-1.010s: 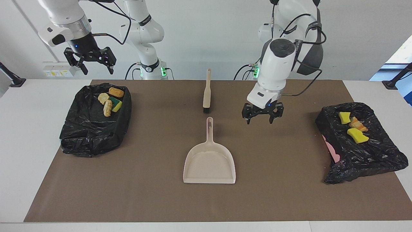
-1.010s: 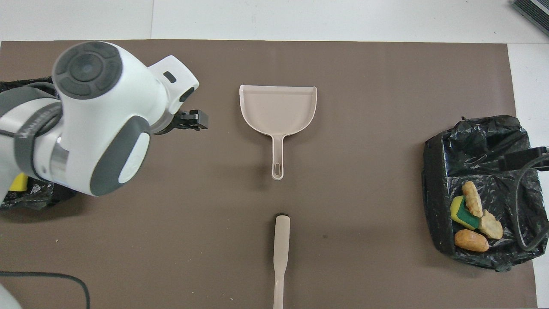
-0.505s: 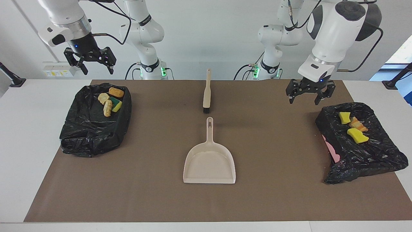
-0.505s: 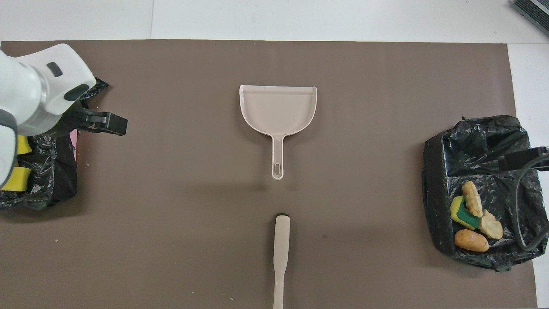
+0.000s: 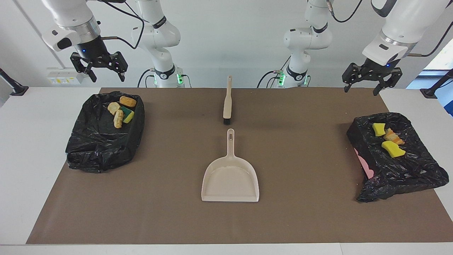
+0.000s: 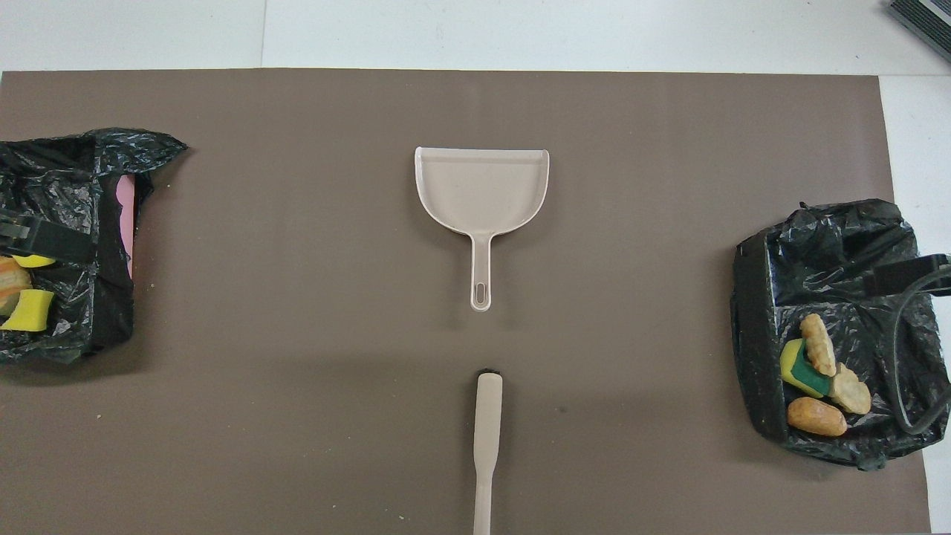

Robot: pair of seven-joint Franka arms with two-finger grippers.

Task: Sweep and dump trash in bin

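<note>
The trash lies in two black-bagged bins. The bin [image 5: 102, 148] at the right arm's end holds several scraps [image 5: 121, 109], tan lumps and a yellow-green sponge; they also show in the overhead view [image 6: 817, 371]. The bin [image 5: 400, 170] at the left arm's end holds two yellow chunks and an orange lump [image 5: 392, 148]. The beige dustpan [image 5: 230, 177] lies empty at mid-mat. The brush [image 5: 227, 102] lies nearer to the robots. My left gripper [image 5: 370, 83] is open, raised over the left arm's end. My right gripper [image 5: 105, 72] is open, raised over the right arm's end, waiting.
A brown mat [image 5: 304, 212] covers most of the white table [image 5: 21, 159]. In the overhead view the dustpan [image 6: 481, 186] and the brush [image 6: 487, 431] lie in line at mid-mat. A pink edge [image 6: 126, 223] shows under the bag of the bin at the left arm's end.
My left gripper has risen from over the mat beside the dustpan's handle and swung to the left arm's end of the table. The right arm has not moved.
</note>
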